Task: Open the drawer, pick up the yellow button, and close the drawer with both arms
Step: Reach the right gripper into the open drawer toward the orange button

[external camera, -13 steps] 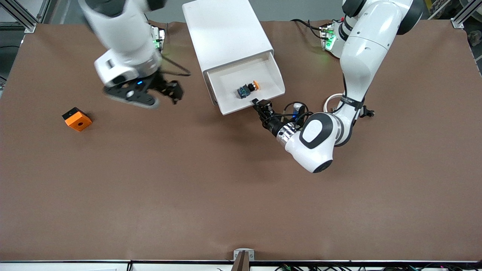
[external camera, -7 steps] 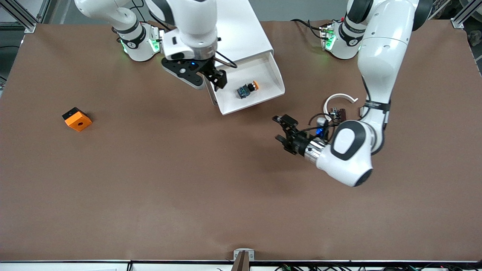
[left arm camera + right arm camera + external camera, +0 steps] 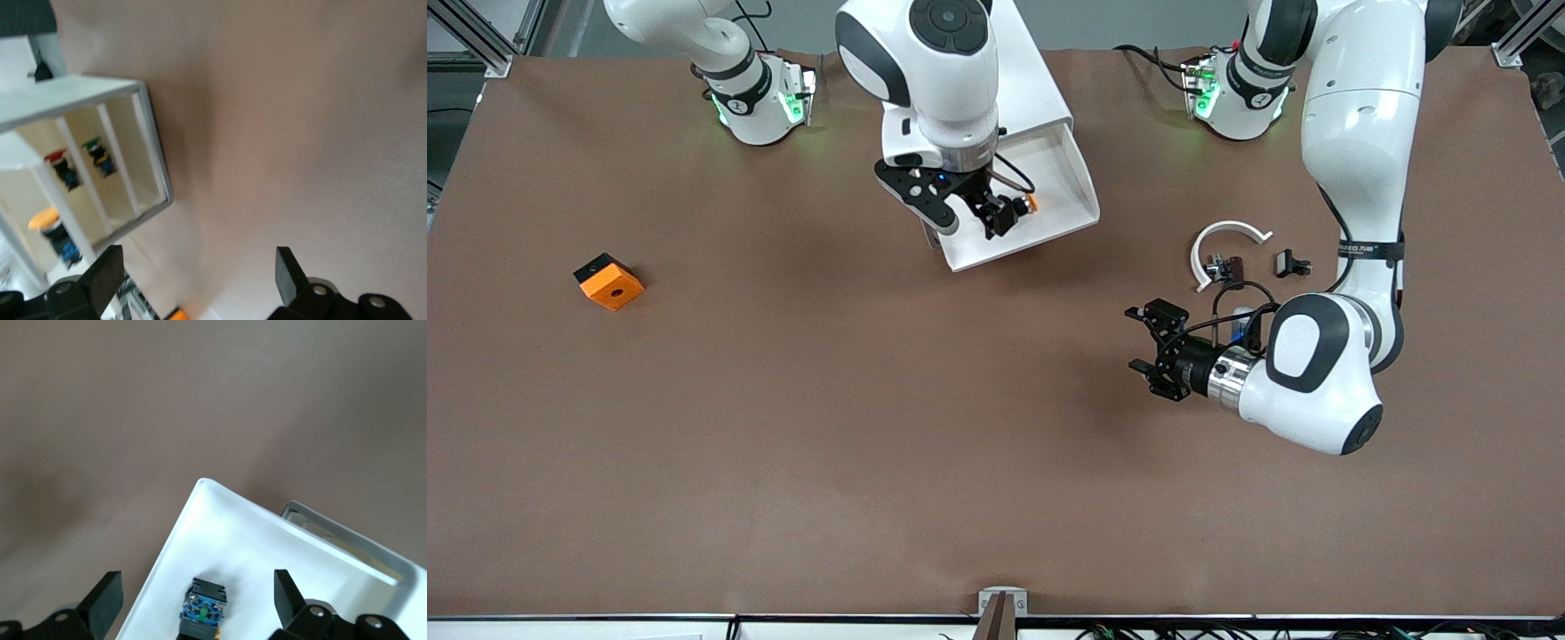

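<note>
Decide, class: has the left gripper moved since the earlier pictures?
Yes. The left gripper, open, has drawn away from the open drawer toward the front camera, and is now over bare table nearer that camera than the white arc.

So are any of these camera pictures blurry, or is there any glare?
Front view: sharp, evenly lit, soft shadows under both arms, no glare on the table. Left wrist view: soft, the cabinet smeared. Right wrist view: the drawer and button fairly clear, the table soft.
</note>
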Robot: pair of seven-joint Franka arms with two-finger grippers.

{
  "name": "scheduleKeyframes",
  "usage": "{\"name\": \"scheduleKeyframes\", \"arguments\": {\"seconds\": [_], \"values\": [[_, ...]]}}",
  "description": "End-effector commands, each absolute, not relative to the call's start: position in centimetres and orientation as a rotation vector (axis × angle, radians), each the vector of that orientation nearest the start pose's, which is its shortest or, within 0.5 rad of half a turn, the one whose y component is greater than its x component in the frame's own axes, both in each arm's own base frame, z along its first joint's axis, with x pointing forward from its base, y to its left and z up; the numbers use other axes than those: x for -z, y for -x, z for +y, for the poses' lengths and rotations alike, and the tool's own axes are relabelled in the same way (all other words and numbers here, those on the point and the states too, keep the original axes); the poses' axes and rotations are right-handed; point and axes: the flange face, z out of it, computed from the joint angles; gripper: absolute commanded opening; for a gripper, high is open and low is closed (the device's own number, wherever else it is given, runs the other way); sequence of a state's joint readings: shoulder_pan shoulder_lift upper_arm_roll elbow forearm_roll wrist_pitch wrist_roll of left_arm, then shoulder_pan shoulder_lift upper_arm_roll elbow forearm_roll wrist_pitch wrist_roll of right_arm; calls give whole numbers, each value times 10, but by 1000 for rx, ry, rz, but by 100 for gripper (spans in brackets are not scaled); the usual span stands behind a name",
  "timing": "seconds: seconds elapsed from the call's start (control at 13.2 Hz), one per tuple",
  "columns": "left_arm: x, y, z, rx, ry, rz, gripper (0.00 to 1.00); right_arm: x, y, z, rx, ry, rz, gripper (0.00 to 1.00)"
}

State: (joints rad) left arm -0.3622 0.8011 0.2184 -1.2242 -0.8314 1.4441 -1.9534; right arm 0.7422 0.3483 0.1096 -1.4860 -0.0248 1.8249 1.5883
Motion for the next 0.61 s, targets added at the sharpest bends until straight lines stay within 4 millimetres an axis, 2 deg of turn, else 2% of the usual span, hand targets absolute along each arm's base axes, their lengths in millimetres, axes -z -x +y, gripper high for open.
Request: {"name": "scheduleKeyframes", "arguments": {"seconds": [0.0,0.15,0.3,0.53], "values": [[-298,-666,-224,1253,-1812,2419,100,-466,-452,502,-78,2876,1173,100],[-312,-662,-229,1193,-1882,2419,100,-459,-451,507,-135,2857,1190,100],[-317,-657,-228,1157,-1945,2438,100,-458,-451,506,-149,2833,1250,100],[-314,-655,-232,1136,-1996,2421,100,-451,-437,517,-162,2850,1266,100]]}}
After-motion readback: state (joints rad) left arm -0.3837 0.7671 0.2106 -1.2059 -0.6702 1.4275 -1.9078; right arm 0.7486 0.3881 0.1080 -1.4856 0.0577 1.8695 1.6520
